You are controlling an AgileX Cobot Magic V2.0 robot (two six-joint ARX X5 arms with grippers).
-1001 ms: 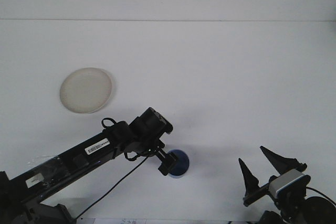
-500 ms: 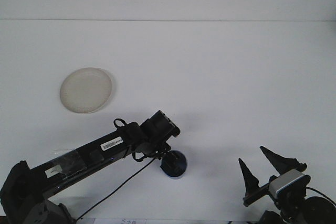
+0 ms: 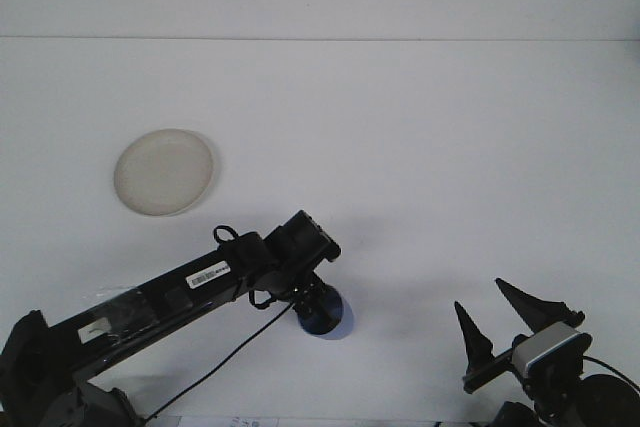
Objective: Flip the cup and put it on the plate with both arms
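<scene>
Front view: nearest the camera, the right tool (image 3: 492,319) is seen low at the right, its two dark fingers spread apart and holding nothing. Further in, the left tool (image 3: 312,308) is lowered onto the blue cup (image 3: 328,315), which rests on the white tabletop (image 3: 450,167) near the front edge; whether its fingers are clamped on the cup cannot be told, since they are hidden by the wrist. For the flip to be done well, a firm hold on the cup's wall is judged needed before it is turned. Farthest off, the pale plate (image 3: 164,171) lies empty, well apart to the left.
</scene>
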